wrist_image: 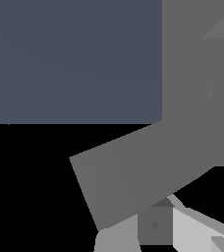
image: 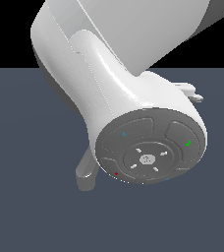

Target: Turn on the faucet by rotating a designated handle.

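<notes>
1. The faucet [wrist_image: 197,74] fills the right and middle of the wrist view as flat matte grey planes, seen very close.
2. Its handle [wrist_image: 133,172], a flat grey bar, slants out from the block.
3. A gripper fingertip [wrist_image: 197,234] shows pale beside it.

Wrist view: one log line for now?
handle: close, wrist view | tool: near handle, open/shut unclear | exterior view: arm hides most of faucet

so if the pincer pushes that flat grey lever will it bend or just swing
The handle looks like a stiff, flat bar, so it would probably swing as one piece rather than flex. Its smooth matte faces could let a fingertip slide along it. Its pivot is not clear in either view, so the swing direction is uncertain.
</notes>
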Robot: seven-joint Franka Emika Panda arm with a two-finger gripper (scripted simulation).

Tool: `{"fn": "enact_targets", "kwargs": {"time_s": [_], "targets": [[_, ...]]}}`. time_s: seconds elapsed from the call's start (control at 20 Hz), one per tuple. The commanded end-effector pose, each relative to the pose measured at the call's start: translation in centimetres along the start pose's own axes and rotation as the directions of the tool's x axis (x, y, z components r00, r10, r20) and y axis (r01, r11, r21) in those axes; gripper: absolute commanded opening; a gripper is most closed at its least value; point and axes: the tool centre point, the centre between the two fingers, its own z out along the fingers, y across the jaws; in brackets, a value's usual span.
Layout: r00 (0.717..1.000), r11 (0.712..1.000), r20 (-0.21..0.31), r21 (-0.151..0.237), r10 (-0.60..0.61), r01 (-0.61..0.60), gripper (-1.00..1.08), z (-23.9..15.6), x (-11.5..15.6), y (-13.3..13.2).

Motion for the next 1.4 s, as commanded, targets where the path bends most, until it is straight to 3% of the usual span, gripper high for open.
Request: {"fn": "enact_targets", "kwargs": {"time_s": [0.0, 0.2, 1.35], "targets": [[1.0, 1.0, 0.002, -0.001, 0.0, 0.0, -1.0, 0.1, 0.4, -0.5], [1.0, 1.0, 0.005, 0.008, 0.0, 0.0, -1.0, 0.0, 0.5, -1.2], [1.0, 1.0, 0.004, 0.0, 0.001, -0.001, -1.0, 0.2, 6.7, -2.7]]}}
